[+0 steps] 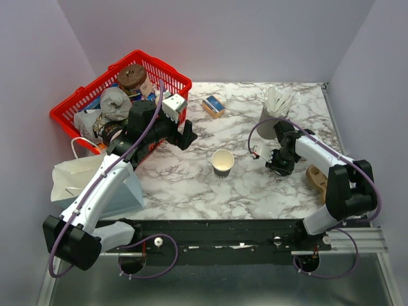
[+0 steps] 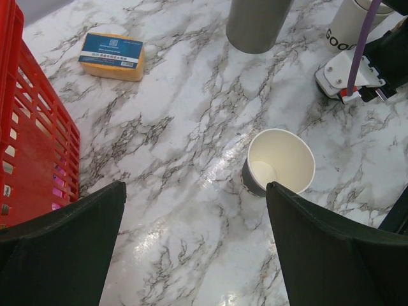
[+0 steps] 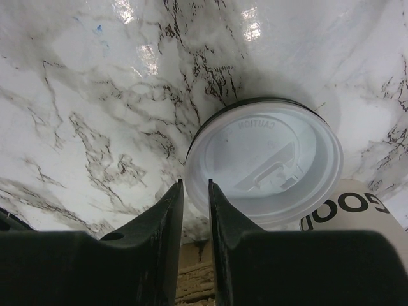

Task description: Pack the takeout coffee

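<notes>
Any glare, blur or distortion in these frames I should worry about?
Top external: even light, soft shadows, sharp. Left wrist: glare streaks on the marble table beside the lidless paper cup; the left gripper's fingers are dark and featureless. Right wrist: little wide-angle bending, two glare spots at the top edge, lettering on the takeout coffee's white lid readable.

Glossy marbled table (image 3: 95, 95), smooth plastic coffee lid (image 3: 264, 159)

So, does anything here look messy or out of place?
Nothing is spilled or broken. The red basket sits crooked at the far left, heaped above its rim, and one paper cup stands lidless mid-table.
</notes>
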### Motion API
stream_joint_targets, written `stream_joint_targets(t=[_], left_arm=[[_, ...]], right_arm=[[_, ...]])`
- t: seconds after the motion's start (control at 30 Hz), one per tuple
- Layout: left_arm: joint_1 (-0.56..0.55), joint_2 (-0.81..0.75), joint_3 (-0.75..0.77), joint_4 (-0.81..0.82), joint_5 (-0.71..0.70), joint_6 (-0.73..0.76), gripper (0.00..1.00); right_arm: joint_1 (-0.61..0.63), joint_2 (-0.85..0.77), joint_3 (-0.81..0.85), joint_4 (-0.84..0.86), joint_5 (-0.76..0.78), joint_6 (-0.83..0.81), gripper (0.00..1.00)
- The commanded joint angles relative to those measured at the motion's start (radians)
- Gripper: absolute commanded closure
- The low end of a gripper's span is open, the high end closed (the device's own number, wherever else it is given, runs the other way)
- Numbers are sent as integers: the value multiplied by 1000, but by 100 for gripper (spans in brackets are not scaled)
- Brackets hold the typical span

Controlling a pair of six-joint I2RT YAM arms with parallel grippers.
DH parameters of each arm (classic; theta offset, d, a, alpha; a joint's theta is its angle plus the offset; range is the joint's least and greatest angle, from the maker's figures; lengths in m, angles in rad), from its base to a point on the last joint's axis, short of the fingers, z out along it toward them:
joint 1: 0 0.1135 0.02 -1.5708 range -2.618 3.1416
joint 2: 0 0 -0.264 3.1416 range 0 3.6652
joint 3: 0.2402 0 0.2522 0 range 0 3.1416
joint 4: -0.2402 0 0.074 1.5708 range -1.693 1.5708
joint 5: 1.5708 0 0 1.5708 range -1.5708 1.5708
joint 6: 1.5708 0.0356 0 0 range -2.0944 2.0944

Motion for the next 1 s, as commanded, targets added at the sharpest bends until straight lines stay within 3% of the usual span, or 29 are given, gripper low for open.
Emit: stream_joint_targets(t=[0.0, 0.5, 0.7, 0.8, 0.97], left_arm=[[4, -11, -15, 25, 21, -9, 1], [6, -9, -18, 31, 18, -9, 1], [7, -9, -24, 33, 16, -10, 1], [7, -9, -26, 33, 18, -9, 1], [9, -12, -29, 34, 22, -9, 1]], right_arm=[[-4, 16, -6, 11, 24, -7, 71], [-6, 24, -8, 11, 26, 0, 78], [-4, 18, -6, 5, 18, 5, 88], [-4, 13, -2, -12, 14, 8, 99], [-4, -1, 27, -32, 4, 23, 99]])
